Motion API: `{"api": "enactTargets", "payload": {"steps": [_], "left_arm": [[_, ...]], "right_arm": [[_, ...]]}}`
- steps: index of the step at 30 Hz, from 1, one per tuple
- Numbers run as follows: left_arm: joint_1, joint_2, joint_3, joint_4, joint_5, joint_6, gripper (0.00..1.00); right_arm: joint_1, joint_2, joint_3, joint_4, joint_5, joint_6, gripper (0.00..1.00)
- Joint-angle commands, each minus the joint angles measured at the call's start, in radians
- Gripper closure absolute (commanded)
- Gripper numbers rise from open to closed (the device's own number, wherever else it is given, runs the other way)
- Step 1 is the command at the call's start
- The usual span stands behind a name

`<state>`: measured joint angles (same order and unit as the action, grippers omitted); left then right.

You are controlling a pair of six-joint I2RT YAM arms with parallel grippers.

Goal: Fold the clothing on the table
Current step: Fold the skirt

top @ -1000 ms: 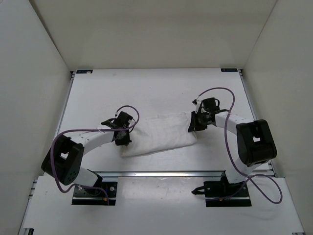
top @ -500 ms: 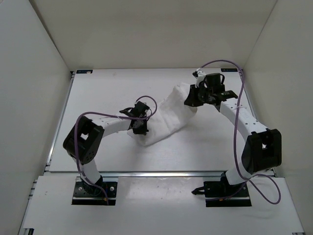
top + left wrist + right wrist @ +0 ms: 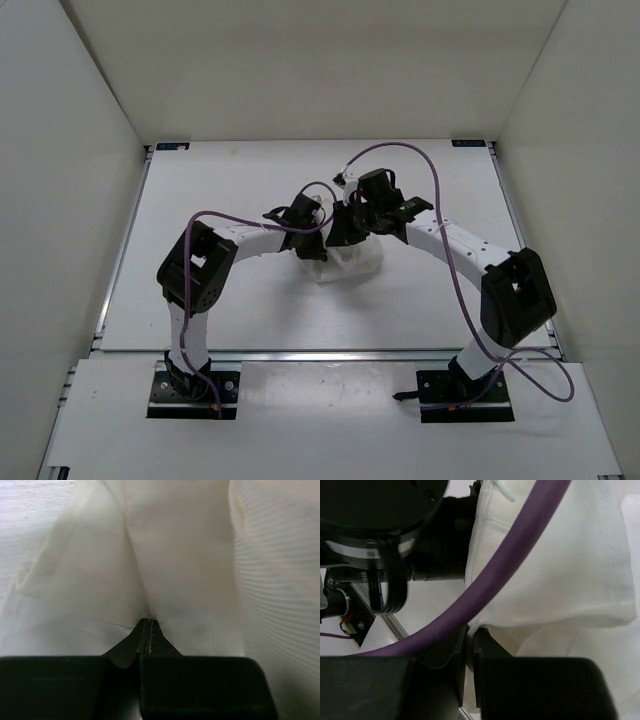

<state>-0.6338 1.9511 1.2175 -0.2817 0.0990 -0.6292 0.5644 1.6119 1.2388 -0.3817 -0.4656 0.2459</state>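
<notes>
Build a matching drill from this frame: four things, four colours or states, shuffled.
Things:
1. clothing
2. left claw
3. right arm's cable
4. table

Colours or states:
A. purple, arching high
B. shut on the clothing
C. flat, white, metal-railed
D. bunched up mid-table

Pairs: 1-D, 2-B, 3-A, 4-C

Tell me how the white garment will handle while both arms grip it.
The clothing is likely floppy: it bunches and droops between the left gripper and right gripper. Probably light, since a small pinch by shut fingers holds it. Released, it would likely collapse in a heap.
</notes>
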Motion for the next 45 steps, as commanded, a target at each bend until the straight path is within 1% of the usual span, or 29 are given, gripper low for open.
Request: {"api": "enactTargets", "payload": {"steps": [1,3,8,10,11,12,13,14,15,16,18,20,22,23,24,25,26,27,28,30,31,32,33,35,36,38,39,42,45], "left_arm": [[-0.004,0.026,-0.047,0.018,0.057,-0.024,1.0],[0.002,0.019,-0.07,0.045,0.091,-0.032,1.0],[0.019,0.009,-0.102,0.073,0.117,-0.029,1.0],[0.029,0.002,-0.113,0.073,0.116,-0.041,1.0],[0.029,-0.009,-0.122,0.081,0.117,-0.041,1.0],[0.04,-0.018,-0.137,0.082,0.116,-0.035,1.0],[0.046,-0.024,-0.145,0.087,0.119,-0.043,1.0],[0.058,-0.035,-0.148,0.088,0.128,-0.044,1.0],[0.074,-0.053,-0.159,0.084,0.133,-0.043,1.0],[0.077,-0.061,-0.174,0.093,0.146,-0.044,1.0],[0.108,-0.104,-0.184,0.104,0.162,-0.046,1.0],[0.117,-0.127,-0.19,0.122,0.177,-0.049,1.0],[0.114,-0.147,-0.185,0.101,0.182,-0.05,1.0],[0.117,-0.158,-0.17,0.096,0.18,-0.044,0.98],[0.123,-0.175,-0.165,0.079,0.173,-0.04,0.93],[0.141,-0.194,-0.164,0.067,0.171,-0.037,0.83],[0.147,-0.207,-0.173,0.056,0.176,-0.029,0.78],[0.169,-0.239,-0.173,0.05,0.17,-0.024,0.65],[0.192,-0.279,-0.182,0.038,0.166,-0.023,0.56],[0.226,-0.331,-0.184,0.027,0.16,-0.01,0.5],[0.241,-0.366,-0.182,0.015,0.153,-0.006,0.5],[0.25,-0.379,-0.171,0.001,0.139,0.002,0.5],[0.25,-0.406,-0.158,-0.011,0.142,0.012,0.51],[0.238,-0.431,-0.136,-0.02,0.145,0.014,0.54],[0.218,-0.438,-0.13,-0.025,0.149,0.008,0.56],[0.171,-0.458,-0.133,0.016,0.16,-0.012,0.56],[0.134,-0.463,-0.148,0.032,0.162,-0.035,0.58],[0.05,-0.454,-0.176,0.13,0.146,-0.064,0.58],[0.01,-0.4,-0.171,0.168,0.151,-0.09,0.64]], "right_arm": [[0.022,0.041,0.002,0.073,-0.034,0.056,1.0],[0.02,0.059,0.001,0.082,-0.038,0.062,0.99],[0.014,0.111,-0.019,0.119,-0.018,0.075,1.0],[0.008,0.128,-0.012,0.121,-0.021,0.075,0.97],[0.006,0.143,-0.004,0.119,-0.024,0.072,0.94],[0.008,0.151,-0.001,0.107,-0.027,0.07,0.85],[-0.001,0.143,0.007,0.093,-0.021,0.069,0.78],[-0.007,0.141,0.001,0.092,-0.021,0.067,0.67],[-0.012,0.128,0.008,0.083,-0.027,0.069,0.59],[-0.023,0.122,0.008,0.08,-0.027,0.075,0.53],[-0.04,0.059,-0.002,0.093,-0.056,0.099,0.49],[-0.058,0.005,-0.021,0.131,-0.061,0.128,0.49],[-0.047,-0.076,-0.058,0.17,-0.045,0.147,0.47],[-0.044,-0.098,-0.079,0.178,-0.015,0.141,0.46],[-0.046,-0.122,-0.099,0.181,0.011,0.136,0.46],[-0.055,-0.138,-0.11,0.179,0.019,0.132,0.48],[-0.075,-0.148,-0.133,0.175,0.025,0.13,0.52],[-0.087,-0.159,-0.159,0.175,0.021,0.13,0.55],[-0.109,-0.165,-0.183,0.175,0.018,0.128,0.6],[-0.144,-0.176,-0.223,0.179,0.027,0.119,0.7],[-0.147,-0.172,-0.248,0.176,0.028,0.11,0.79],[-0.147,-0.175,-0.259,0.182,0.041,0.107,0.85],[-0.153,-0.17,-0.277,0.19,0.051,0.104,0.85],[-0.164,-0.13,-0.285,0.205,0.045,0.09,0.89],[-0.17,-0.115,-0.283,0.207,0.035,0.089,0.9],[-0.172,-0.081,-0.269,0.21,0.024,0.089,0.93],[-0.167,-0.057,-0.247,0.21,0.024,0.084,0.93],[-0.155,-0.023,-0.222,0.221,0.027,0.081,0.94],[-0.155,0.011,-0.202,0.233,0.016,0.078,0.93]]}}
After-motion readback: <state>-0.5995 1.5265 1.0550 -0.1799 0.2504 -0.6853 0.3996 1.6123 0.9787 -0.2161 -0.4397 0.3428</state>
